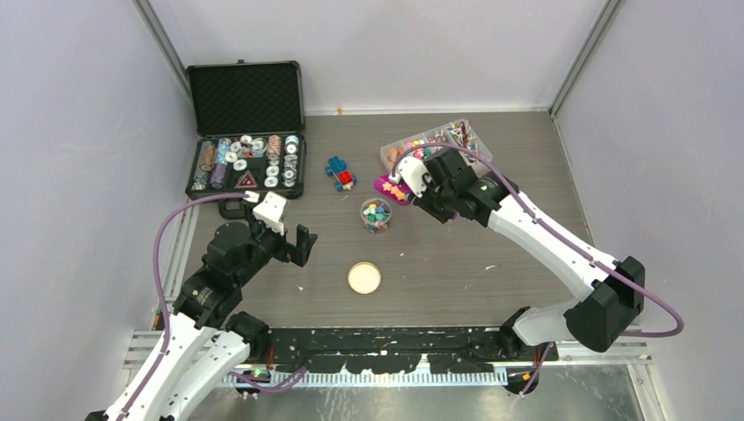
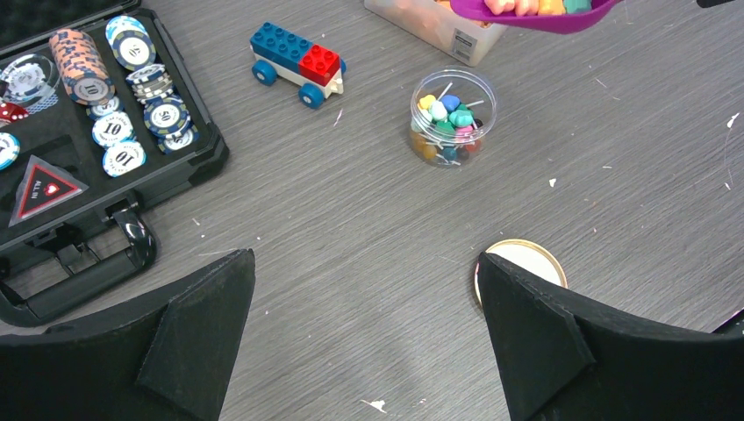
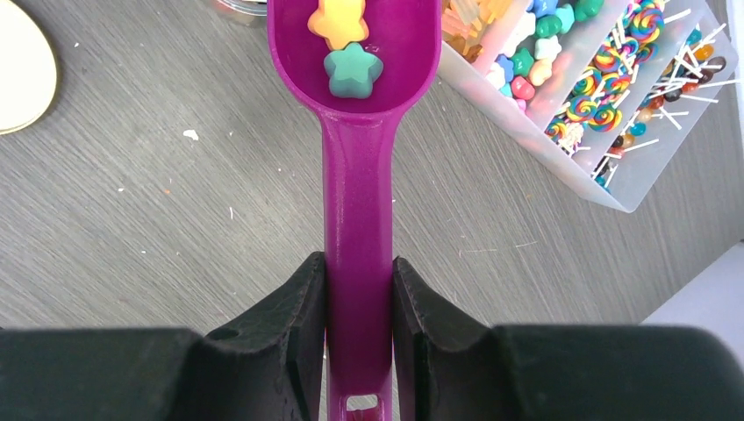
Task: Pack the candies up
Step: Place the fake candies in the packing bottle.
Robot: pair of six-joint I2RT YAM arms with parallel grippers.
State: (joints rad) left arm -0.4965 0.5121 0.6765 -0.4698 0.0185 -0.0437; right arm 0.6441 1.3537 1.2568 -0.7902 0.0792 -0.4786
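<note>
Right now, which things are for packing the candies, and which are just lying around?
For the job: candies, purple scoop held in the right gripper, candy tray, little clear jar, round disc (maybe the jar's lid).

Just lying around: toy brick car, case of poker chips.

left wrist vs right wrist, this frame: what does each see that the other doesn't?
Left wrist only: the chip case, the brick car, the clear jar with its candies, and the left end effector, open and empty.
Right wrist only: the right end effector shut on the purple scoop, star candies in its bowl, and lollipops.
Both: the scoop, the divided tray, the round lid.
</note>
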